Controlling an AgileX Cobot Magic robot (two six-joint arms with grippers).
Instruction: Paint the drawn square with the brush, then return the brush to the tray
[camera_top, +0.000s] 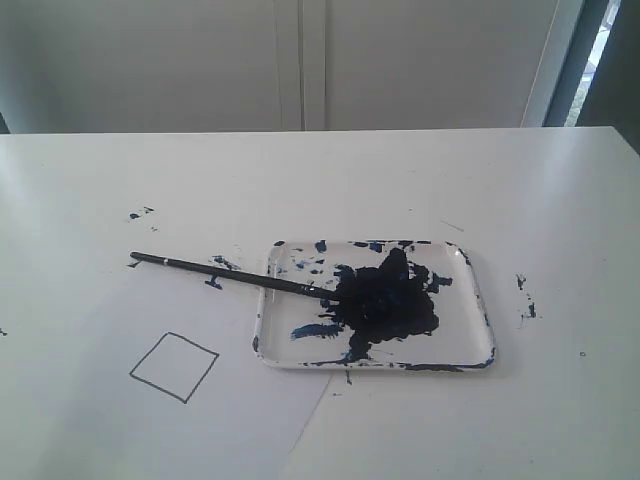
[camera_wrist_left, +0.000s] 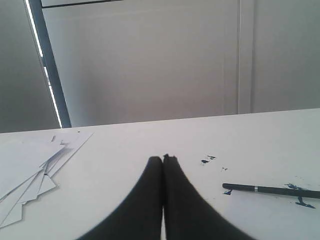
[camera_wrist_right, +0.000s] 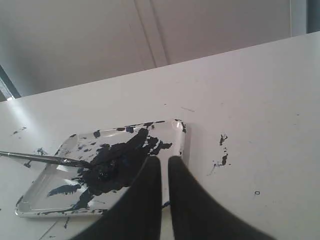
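Two empty black grippers: left gripper (camera_wrist_left: 163, 159) jaws together, right gripper (camera_wrist_right: 164, 161) nearly so. Thin black-handled brush (camera_top: 220, 272) lies tip in white paint-smeared tray (camera_top: 480, 300), handle past its left rim. Pen-drawn square (camera_top: 173, 367) beside tray is bare; likely next, grasp the handle.

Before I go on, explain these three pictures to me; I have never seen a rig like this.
This is a robot with two arms; neither shows in the wide picture, taken by a camera off the arms that looks across the white table. The other two come from cameras on the wrists, each looking past its own end effector: the left end effector is shut, the right end effector nearly shut with a thin gap. Both are empty. On the table lies a white tray with a dark paint blob. The brush rests with its tip in the paint and its handle out over a sheet of paper, which bears a drawn square, not yet painted.
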